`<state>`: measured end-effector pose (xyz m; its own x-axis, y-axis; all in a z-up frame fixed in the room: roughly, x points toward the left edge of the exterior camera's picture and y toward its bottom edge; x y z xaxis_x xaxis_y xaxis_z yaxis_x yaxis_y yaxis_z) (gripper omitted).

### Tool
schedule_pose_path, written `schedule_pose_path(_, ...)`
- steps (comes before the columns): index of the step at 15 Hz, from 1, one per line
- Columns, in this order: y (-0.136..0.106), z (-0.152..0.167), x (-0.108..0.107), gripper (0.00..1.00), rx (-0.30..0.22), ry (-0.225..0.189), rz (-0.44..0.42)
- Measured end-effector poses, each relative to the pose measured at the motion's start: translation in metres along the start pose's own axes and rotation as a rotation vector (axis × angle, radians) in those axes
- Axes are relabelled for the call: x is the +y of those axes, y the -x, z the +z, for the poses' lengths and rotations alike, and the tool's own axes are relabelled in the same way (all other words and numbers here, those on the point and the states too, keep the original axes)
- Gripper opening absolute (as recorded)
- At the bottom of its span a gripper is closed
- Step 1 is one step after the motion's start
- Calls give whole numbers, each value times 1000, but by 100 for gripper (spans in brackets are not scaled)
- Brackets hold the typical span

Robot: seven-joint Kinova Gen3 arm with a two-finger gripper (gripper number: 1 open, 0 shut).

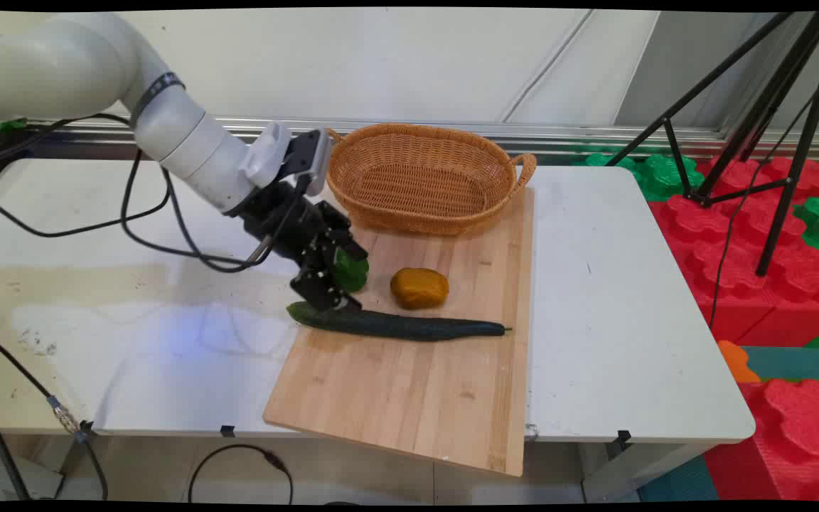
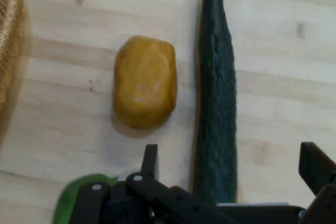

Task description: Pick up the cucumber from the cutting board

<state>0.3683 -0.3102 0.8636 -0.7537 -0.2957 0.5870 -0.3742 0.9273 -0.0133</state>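
The black two-finger tool [image 1: 330,302] hangs low over the left end of a long dark green cucumber [image 1: 395,326] lying across a pale wooden cutting board [image 1: 416,398] on the white table [image 1: 616,320]. In the hand view its fingers [image 2: 149,161] stand spread, one on each side of the cucumber's near end, with nothing pinched between them; whether they touch the skin cannot be told. The cucumber looks stiff, fairly light, with a bumpy and probably slick skin; a hold across its thick part near this end would seem firm, though a grip so far from the middle may let the far tip droop. Just beside it lies a rounded yellow-brown potato-like lump [image 1: 419,287], apart from the cucumber, and a small green rounded thing [image 1: 352,270] sits close behind the tool, partly hidden. An oval woven wicker basket [image 1: 424,178] with handles stands at the board's far end. The white arm reaches in from the upper left, wrist bent steeply downward.
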Motion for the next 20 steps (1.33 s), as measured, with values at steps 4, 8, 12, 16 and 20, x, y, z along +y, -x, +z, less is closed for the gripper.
schedule_pose_path(4,11,14,15,100,-45,14,12)
schedule_pose_path(8,14,35,23,100,-73,0,19)
schedule_pose_path(12,14,58,29,100,-98,-25,25)
schedule_pose_path(16,13,73,31,100,-110,-46,30)
schedule_pose_path(20,12,81,31,100,-109,-60,38)
